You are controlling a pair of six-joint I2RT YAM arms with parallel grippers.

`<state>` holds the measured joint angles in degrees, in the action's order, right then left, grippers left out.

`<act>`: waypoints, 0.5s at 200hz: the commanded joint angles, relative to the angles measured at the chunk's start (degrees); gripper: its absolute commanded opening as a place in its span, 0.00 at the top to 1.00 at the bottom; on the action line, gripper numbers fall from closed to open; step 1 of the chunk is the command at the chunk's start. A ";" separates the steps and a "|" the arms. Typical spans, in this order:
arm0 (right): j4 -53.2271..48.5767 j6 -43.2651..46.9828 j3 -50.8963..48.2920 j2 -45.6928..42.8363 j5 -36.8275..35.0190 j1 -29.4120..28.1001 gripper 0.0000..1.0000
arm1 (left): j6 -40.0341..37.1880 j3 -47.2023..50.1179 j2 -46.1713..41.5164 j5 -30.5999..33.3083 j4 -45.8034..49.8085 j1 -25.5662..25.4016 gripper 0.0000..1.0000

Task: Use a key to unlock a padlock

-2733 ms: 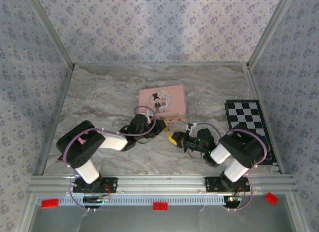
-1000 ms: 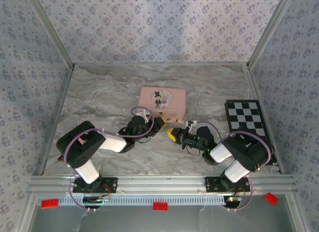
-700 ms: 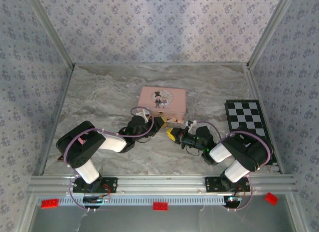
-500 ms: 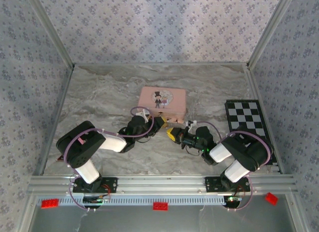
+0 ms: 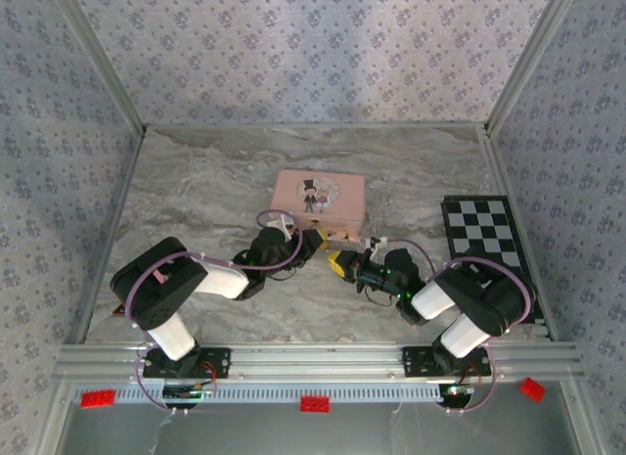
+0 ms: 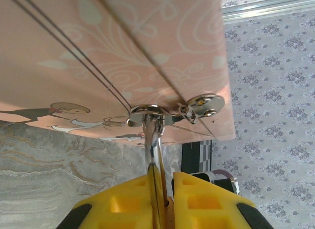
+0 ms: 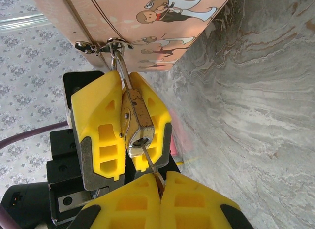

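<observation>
The brass padlock point(image 7: 135, 121) hangs by its silver shackle point(image 6: 153, 135) from the hasp point(image 6: 147, 110) on the front of the pink tin point(image 5: 319, 199). My left gripper point(image 6: 165, 192) is shut on the padlock body, and its yellow fingers point(image 7: 94, 121) flank the lock in the right wrist view. The thin key point(image 7: 150, 162) runs from the keyhole point(image 7: 142, 142) down into my right gripper point(image 7: 160, 188), which is shut on the key's head. In the top view the left gripper point(image 5: 311, 242) and the right gripper point(image 5: 338, 263) meet just in front of the tin.
A black-and-white chequered board point(image 5: 487, 235) lies at the right edge of the marble table point(image 5: 196, 191). Patterned walls close in the sides and back. Small red bricks point(image 5: 314, 404) sit on the front rail below the arm bases.
Since 2.7 s ago the tin has straightened and both grippers have edged up toward it. Over the last second nothing has visibly moved.
</observation>
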<state>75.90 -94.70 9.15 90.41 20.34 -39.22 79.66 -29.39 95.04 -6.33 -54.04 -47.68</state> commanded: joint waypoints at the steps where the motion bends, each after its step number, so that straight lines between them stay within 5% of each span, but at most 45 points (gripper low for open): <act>1: 3.95 0.51 0.92 0.70 -4.58 -0.11 1.00 | -0.56 -0.14 -1.18 -3.25 -3.67 -1.68 1.00; 100: 3.23 2.52 -1.17 1.84 -7.40 -4.45 1.00 | -1.01 -0.06 -1.03 -1.96 -1.42 -1.39 1.00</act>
<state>76.93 -93.49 8.27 92.49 15.73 -42.98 79.61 -28.69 95.04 -6.17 -51.64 -48.03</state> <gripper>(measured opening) 0.051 0.134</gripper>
